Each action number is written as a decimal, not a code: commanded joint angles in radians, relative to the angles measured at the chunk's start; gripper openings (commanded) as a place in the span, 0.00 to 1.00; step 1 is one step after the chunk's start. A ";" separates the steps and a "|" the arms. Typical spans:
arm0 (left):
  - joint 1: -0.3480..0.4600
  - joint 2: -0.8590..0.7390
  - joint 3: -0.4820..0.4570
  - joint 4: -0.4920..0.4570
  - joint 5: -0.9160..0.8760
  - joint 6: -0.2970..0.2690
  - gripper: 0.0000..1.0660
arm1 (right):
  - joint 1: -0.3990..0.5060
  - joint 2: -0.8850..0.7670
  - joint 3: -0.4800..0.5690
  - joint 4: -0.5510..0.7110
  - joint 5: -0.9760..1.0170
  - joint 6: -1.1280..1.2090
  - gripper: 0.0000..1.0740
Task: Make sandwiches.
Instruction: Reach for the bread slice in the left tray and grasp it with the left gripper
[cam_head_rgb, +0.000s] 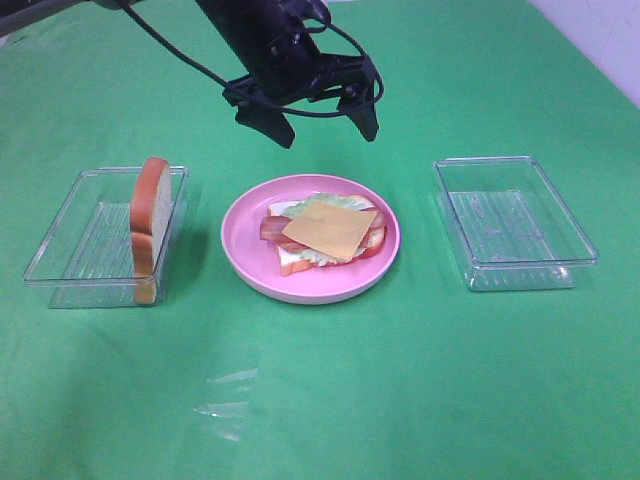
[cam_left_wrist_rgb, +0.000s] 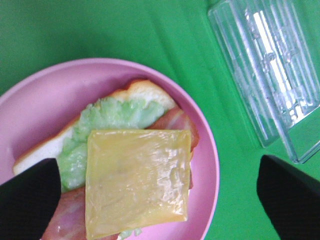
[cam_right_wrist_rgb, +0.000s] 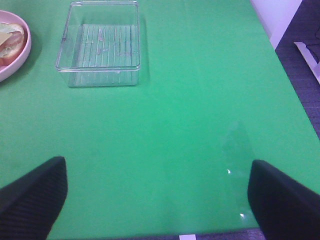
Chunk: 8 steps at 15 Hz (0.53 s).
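Orange-crusted, the spare bread slice (cam_head_rgb: 150, 225) stands on edge in the left tray (cam_head_rgb: 60, 240), long axis near to far. On the pink plate (cam_head_rgb: 245, 255), the cheese square (cam_head_rgb: 331, 229) tops bacon (cam_head_rgb: 272, 230), lettuce (cam_left_wrist_rgb: 117, 112) and bread, below the left claw (cam_head_rgb: 327, 122), spread empty. Only the right wrist view shows the right claw (cam_right_wrist_rgb: 155, 192), spread above bare desk (cam_right_wrist_rgb: 165, 130).

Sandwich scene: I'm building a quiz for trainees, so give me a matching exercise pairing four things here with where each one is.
Things:
1. cheese square
2. bread slice
3. right tray
4. left gripper

Places:
A. standing on edge in the left tray
B. holding nothing
C. above the far side of the pink plate, jaws open
D. top of the stack on the plate

Pairs: 1-D, 2-A, 3-B, 4-C
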 joint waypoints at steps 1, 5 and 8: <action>-0.004 -0.009 -0.090 0.118 0.123 -0.071 0.95 | -0.004 -0.027 0.004 0.000 -0.004 -0.008 0.89; 0.030 -0.070 -0.104 0.273 0.192 -0.172 0.95 | -0.004 -0.027 0.004 0.000 -0.004 -0.008 0.89; 0.096 -0.179 -0.015 0.280 0.192 -0.186 0.95 | -0.004 -0.027 0.004 0.000 -0.004 -0.008 0.89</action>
